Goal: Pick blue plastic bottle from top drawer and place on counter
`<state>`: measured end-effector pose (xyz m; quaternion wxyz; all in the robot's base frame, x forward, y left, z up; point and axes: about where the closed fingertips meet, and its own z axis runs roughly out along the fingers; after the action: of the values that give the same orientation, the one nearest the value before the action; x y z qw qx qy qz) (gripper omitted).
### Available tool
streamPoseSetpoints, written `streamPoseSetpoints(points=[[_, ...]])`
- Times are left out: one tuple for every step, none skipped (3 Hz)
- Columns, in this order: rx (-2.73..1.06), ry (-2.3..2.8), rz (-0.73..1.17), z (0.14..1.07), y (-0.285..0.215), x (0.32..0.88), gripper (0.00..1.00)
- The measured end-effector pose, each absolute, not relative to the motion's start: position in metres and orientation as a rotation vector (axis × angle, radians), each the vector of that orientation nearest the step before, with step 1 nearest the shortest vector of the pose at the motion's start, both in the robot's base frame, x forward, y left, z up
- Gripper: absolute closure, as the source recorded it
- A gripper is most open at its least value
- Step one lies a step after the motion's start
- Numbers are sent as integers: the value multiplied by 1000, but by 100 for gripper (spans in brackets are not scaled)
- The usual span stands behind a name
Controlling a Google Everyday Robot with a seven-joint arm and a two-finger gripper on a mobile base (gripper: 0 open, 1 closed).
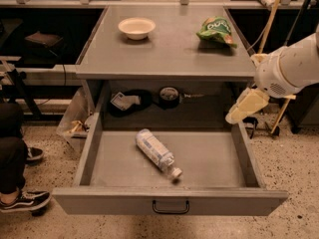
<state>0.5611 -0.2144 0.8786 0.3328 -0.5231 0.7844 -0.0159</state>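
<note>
Counter [169,51] carries bowl [136,27] and green snack bag [216,30]; gripper [239,113] hangs below its edge.

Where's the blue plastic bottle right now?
In the camera view, the blue plastic bottle lies on its side near the middle of the open top drawer, cap toward the front. The gripper hangs by the drawer's right rear corner.
</note>
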Motion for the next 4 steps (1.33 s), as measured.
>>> streamPoseSetpoints(points=[[-1411, 2056, 0, 831, -168, 580, 0], [-1469, 2063, -1, 762, -96, 621, 0], [-1479, 2054, 5, 760, -59, 632, 0], [-1478, 2055, 7, 760, -59, 631, 0]])
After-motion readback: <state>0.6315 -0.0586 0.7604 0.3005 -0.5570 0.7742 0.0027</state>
